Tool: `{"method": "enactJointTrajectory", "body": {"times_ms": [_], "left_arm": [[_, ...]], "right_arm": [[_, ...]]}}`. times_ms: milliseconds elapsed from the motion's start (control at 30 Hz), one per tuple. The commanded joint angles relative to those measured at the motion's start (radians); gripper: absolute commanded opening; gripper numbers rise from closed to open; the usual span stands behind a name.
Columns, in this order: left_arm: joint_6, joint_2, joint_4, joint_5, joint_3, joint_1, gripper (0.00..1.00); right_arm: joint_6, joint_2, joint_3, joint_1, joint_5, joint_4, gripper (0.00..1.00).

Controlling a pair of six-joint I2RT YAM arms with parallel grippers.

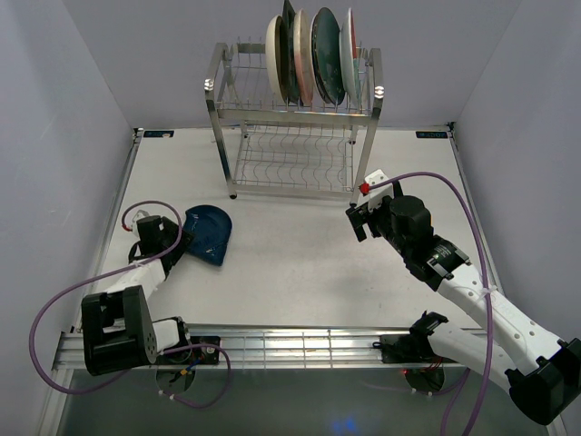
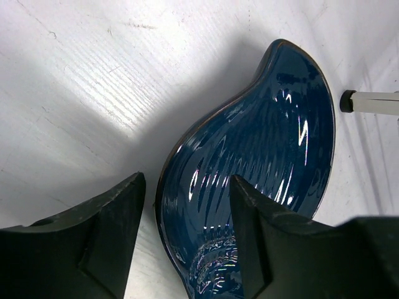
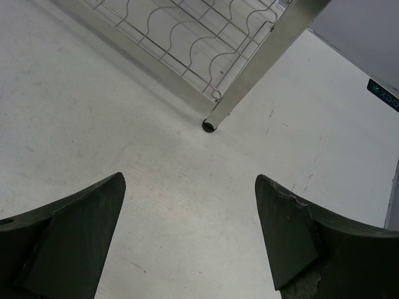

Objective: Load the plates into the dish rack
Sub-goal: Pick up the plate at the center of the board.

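Grasping step: the left gripper (image 2: 187,187), spread, straddles the rim of the glossy dark-blue ceramic plate (image 2: 274,143). Next, pinch and lift. The right gripper (image 3: 188,184) gapes, empty.

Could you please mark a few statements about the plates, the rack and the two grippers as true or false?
1. The dark blue ribbed ceramic plate lies on the white table, outside the shiny steel wire dish rack. True.
2. The right gripper holds a plate. False: it is open and empty, near the rack.
3. The standing plates sit in the rack's lower tier. False: they stand in the upper tier.
4. The left gripper straddles the blue plate's rim, one finger on each side. True.
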Motion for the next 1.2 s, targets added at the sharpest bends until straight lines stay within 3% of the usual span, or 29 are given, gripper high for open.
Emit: {"method": "enactJointTrajectory", "body": {"times_ms": [0,233,567,767,800,833,867,1167], "left_arm": [[-0.003,0.011,0.067,0.083,-0.019,0.026,0.66],[-0.019,0.057,0.123,0.137,-0.045,0.048,0.6],[-0.027,0.058,0.145,0.138,-0.065,0.05,0.41],[-0.027,0.017,0.134,0.128,-0.08,0.05,0.22],[-0.027,0.009,0.133,0.125,-0.082,0.051,0.17],[-0.027,0.003,0.13,0.123,-0.083,0.051,0.04],[-0.027,-0.004,0.123,0.117,-0.083,0.051,0.0],[-0.034,-0.15,0.015,0.071,-0.088,0.051,0.0]], "right_arm": [[-0.006,-0.009,0.008,-0.002,-0.008,0.015,0.9],[-0.006,-0.007,0.01,-0.002,-0.008,0.015,0.9],[-0.008,-0.007,0.008,0.0,-0.008,0.015,0.9],[-0.008,-0.01,0.008,0.0,-0.011,0.016,0.9],[-0.008,-0.012,0.008,0.0,-0.011,0.016,0.9],[-0.008,-0.014,0.007,-0.001,-0.011,0.016,0.9],[-0.008,-0.014,0.008,-0.002,-0.013,0.015,0.9],[-0.008,0.0,0.011,0.002,-0.016,0.013,0.9]]}}
